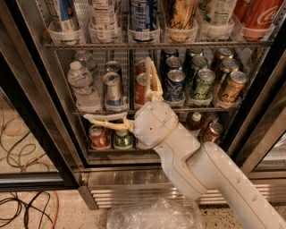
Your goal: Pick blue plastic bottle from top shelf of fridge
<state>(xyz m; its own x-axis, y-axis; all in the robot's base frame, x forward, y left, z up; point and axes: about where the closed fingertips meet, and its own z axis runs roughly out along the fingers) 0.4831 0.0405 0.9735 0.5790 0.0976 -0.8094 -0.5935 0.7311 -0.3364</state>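
The blue plastic bottle (103,17), with a pale label of small dark print, stands in a clear cup holder on the top shelf (178,44) of the fridge (35,112), second from the left. Only its lower part shows. A bottle with a dark blue-and-red label (62,13) is on its left and a blue-and-white patterned bottle (144,15) on its right. My gripper (116,88) is open wide and empty in front of the middle rack, below the top shelf. One finger (153,78) points up and the other (105,120) points left.
Cans fill the middle rack (201,82), with water bottles (82,85) at its left. More cans (99,136) stand on the lower rack. A red cola bottle (261,13) is at the top right. Cables (22,134) lie on the floor at the left, and a clear plastic bag (156,214) lies below the louvred steel base (116,188).
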